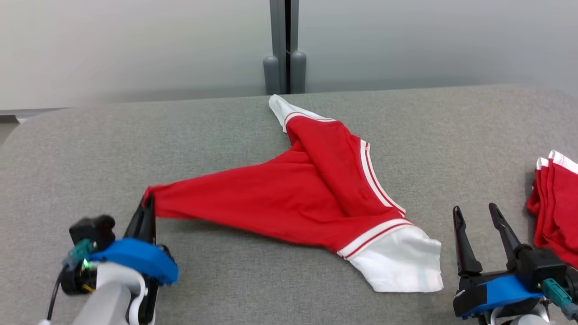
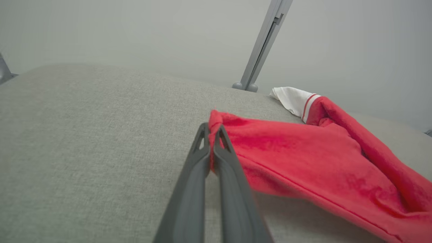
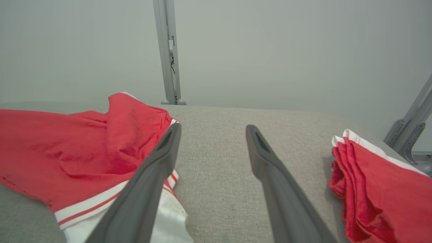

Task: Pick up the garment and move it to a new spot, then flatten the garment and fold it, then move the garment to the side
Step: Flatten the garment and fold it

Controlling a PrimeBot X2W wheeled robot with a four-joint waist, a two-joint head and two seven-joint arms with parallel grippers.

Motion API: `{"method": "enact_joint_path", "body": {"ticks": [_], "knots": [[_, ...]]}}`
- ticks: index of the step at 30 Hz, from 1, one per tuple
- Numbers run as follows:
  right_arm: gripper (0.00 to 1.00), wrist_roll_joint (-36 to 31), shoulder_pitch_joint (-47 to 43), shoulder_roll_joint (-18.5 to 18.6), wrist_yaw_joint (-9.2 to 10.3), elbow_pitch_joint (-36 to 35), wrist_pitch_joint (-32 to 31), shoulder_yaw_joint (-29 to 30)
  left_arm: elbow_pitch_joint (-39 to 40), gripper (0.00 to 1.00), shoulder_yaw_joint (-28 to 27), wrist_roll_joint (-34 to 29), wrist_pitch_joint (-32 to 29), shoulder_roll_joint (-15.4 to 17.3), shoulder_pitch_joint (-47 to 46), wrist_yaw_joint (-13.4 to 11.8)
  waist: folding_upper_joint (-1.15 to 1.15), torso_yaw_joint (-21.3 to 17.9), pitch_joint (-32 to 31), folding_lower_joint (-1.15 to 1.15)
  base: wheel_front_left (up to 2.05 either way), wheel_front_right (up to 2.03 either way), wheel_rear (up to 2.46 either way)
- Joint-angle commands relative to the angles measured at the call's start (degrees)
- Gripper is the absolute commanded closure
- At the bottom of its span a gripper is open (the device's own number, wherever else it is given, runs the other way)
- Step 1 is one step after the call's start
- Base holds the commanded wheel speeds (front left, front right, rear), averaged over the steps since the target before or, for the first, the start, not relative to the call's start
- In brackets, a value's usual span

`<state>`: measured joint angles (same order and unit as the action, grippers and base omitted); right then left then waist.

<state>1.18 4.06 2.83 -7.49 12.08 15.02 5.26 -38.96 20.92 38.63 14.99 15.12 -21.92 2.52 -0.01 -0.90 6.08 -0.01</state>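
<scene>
Found the garment [image 1: 289,198], red with white striped cuffs, lying near the middle of the grey cloth-covered table [image 1: 180,135]. Noted it crumpled rather than flat, with one sleeve folded over the body toward the far edge. Located that sleeve's white end [image 1: 280,108] close to the grey post [image 1: 284,45] behind the table. Located the other white cuff [image 1: 397,262] spread out on the near side, toward the right.

Logged the left claw [image 1: 148,203] at the lower left of the head view, pressed together on the garment's left corner. Saw that corner drawn out to a point and apparently lifted a little off the table, with shadow under the stretched edge. Confirmed from the left wrist view: left claw [image 2: 212,130] pinching a small fold of red cloth between its tips, garment [image 2: 303,148] trailing off to the right across the table [image 2: 84,135].

Logged the right claw [image 1: 475,208] at the lower right, spread wide apart and holding nothing. Placed it between the near white cuff and a folded pile [image 1: 557,203] of similar red garments at the table's right edge, touching neither in the head view. Checked the right wrist view: right claw [image 3: 212,128] with bare table [image 3: 216,162] between its fingers, garment [image 3: 67,148] to its left, folded pile [image 3: 378,182] to its right.
</scene>
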Motion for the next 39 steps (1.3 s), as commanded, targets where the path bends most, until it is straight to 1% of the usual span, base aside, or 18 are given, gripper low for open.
{"method": "enact_joint_path", "body": {"ticks": [1,5,6,7,11,15,21,25,27,34,39], "knots": [[0.00,0.32,-1.02,0.13,-0.01,0.39,0.20,-0.04,-0.24,1.00,-1.14,-0.75,0.26,-0.58,1.52,-0.11,0.01,0.20,-0.51,0.01,0.00,0.00,0.00],[0.00,0.36,-1.15,0.13,-0.01,1.27,0.20,-0.63,-1.20,1.00,-4.88,-2.74,0.26,-2.25,5.27,0.13,0.01,0.27,-1.58,0.01,0.00,0.00,0.00],[0.00,0.41,-1.17,0.13,-0.01,1.45,0.21,-0.88,-0.99,0.77,-5.50,-3.89,0.26,-2.35,5.88,0.08,0.01,0.16,-1.80,0.01,0.00,0.00,0.00],[0.00,0.62,-1.07,0.12,-0.01,1.59,0.21,-1.15,-0.84,0.00,-6.13,-4.90,0.26,-2.62,6.65,0.04,0.01,0.00,-2.00,0.01,0.00,0.00,0.00],[0.00,1.81,-0.12,0.14,-0.01,1.30,0.21,-2.25,1.10,0.00,-9.40,-9.86,0.26,-3.80,9.16,-1.20,0.01,-0.87,-2.88,0.01,0.00,0.00,0.00],[0.00,2.77,0.58,0.14,-0.01,1.00,0.21,-3.57,4.49,0.00,-12.02,-16.37,0.26,-4.41,12.32,-2.62,0.01,-1.59,-3.99,0.01,0.00,0.00,0.00],[0.00,2.36,0.76,0.13,-0.01,3.00,0.20,-5.72,7.82,0.00,-14.05,-23.88,0.26,-5.42,15.71,-3.27,0.01,-2.06,-5.38,0.01,0.00,0.00,0.00],[0.00,2.13,0.67,0.15,-0.01,5.00,0.21,-6.69,8.58,0.00,-15.73,-26.42,0.27,-6.11,17.27,-3.05,0.01,-2.15,-5.86,0.01,0.00,0.00,0.00],[0.00,2.17,0.47,0.15,-0.01,5.68,0.21,-7.03,8.45,0.00,-16.39,-27.19,0.27,-6.62,17.96,-2.53,0.01,-2.11,-5.99,0.01,0.00,0.00,0.00],[0.00,1.82,-0.13,0.15,-0.01,7.24,0.21,-7.22,8.11,0.00,-18.32,-28.63,0.27,-8.08,18.65,-1.43,0.01,-1.81,-5.86,0.01,0.00,0.00,0.00],[0.00,0.05,-1.87,0.14,-0.01,11.71,0.21,-6.71,7.53,0.00,-19.51,-29.49,0.27,-9.10,18.75,-0.09,0.01,-1.42,-5.35,0.01,0.00,0.00,0.00]]}}
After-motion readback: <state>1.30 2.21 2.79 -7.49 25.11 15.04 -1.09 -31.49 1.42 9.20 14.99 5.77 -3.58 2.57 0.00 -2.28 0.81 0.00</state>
